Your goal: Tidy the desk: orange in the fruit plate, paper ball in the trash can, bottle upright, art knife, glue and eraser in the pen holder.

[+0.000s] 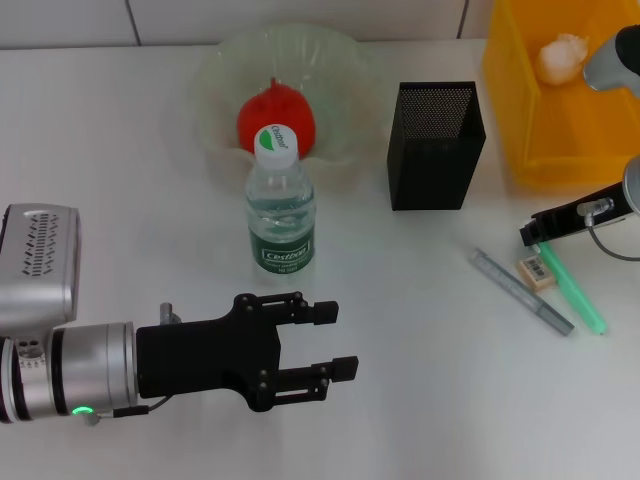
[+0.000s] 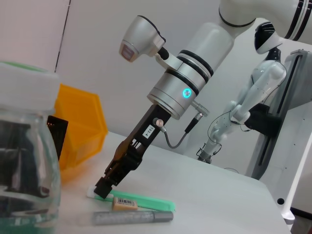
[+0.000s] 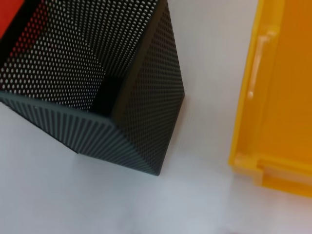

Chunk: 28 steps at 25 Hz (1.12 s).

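Note:
The clear bottle (image 1: 281, 205) stands upright with its white cap on, and fills the left edge of the left wrist view (image 2: 24, 146). Behind it the orange (image 1: 275, 118) lies in the fruit plate (image 1: 215, 80). The paper ball (image 1: 563, 58) rests in the yellow trash can (image 1: 520, 120). Right of the black mesh pen holder (image 1: 436, 145) lie the green art knife (image 1: 578, 292), the eraser (image 1: 537, 272) and the grey glue stick (image 1: 520, 290). My right gripper (image 1: 533, 233) is down at the knife's far end (image 2: 105, 187), closing on it. My left gripper (image 1: 335, 342) hovers open in front of the bottle.
The pen holder (image 3: 97, 97) and the trash can's wall (image 3: 282, 97) stand close together with a narrow strip of table between them. Bare white table lies between the bottle and the three small items.

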{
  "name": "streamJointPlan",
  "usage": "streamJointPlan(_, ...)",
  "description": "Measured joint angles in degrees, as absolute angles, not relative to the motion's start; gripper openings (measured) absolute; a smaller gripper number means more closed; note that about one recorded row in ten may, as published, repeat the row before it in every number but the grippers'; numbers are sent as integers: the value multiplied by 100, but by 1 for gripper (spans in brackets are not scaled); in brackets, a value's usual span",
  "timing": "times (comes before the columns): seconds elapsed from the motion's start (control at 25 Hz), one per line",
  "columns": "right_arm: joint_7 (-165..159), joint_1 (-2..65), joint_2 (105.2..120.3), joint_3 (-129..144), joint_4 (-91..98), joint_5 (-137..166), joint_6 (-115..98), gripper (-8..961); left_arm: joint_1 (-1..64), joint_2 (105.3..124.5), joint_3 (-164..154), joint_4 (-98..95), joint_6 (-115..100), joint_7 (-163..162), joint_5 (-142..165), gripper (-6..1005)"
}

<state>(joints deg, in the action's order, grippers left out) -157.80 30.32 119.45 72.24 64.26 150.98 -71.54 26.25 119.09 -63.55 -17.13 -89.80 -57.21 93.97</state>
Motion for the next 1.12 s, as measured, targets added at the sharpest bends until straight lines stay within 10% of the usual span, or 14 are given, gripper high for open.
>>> streamJointPlan(0.76, -13634, 1965, 11926, 5719, 8294, 11898, -8138, 152, 2584, 11909, -6331, -1705, -8937, -5721, 9389, 663)
streamJointPlan(1.12, -8894, 2169, 11913, 4945, 5179, 7689, -7992, 188, 2639, 11917, -6327, -1575, -8867, -5716, 9297, 663)
